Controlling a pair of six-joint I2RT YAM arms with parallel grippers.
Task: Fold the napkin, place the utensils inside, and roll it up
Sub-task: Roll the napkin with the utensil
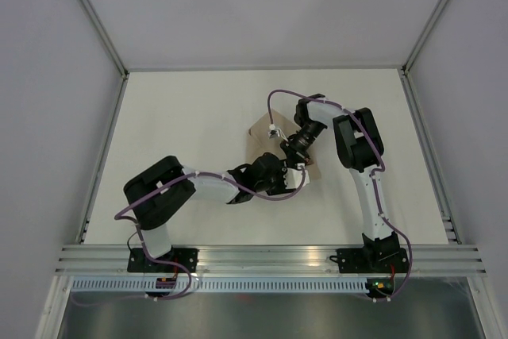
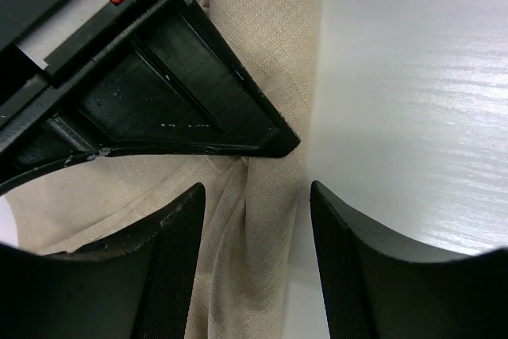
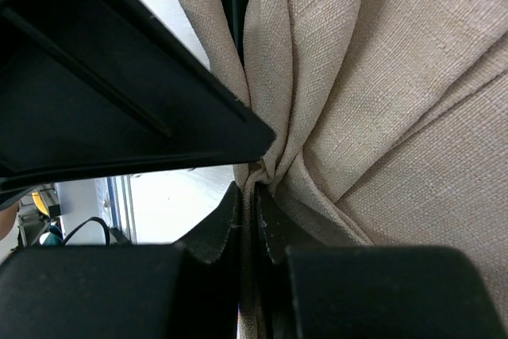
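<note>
The beige napkin [image 1: 255, 139] lies mid-table, bunched up where both grippers meet. My right gripper [image 1: 295, 148] is shut on a gathered pleat of the cloth; in the right wrist view the fabric [image 3: 381, 77] fans out from the pinch at the gripper [image 3: 254, 196]. My left gripper [image 1: 279, 174] comes in from the near side. It stands open, and its fingers [image 2: 167, 260] straddle a raised ridge of napkin [image 2: 254, 275] without touching it. The right gripper's black finger [image 2: 182, 93] sits just beyond. A dark utensil handle shows between the napkin's folds.
The white table [image 1: 175, 132] is enclosed by pale walls with metal corner posts [image 1: 103, 29]. An aluminium rail [image 1: 262, 258] carrying both arm bases runs along the near edge. A purple cable [image 1: 278, 97] loops above the right wrist.
</note>
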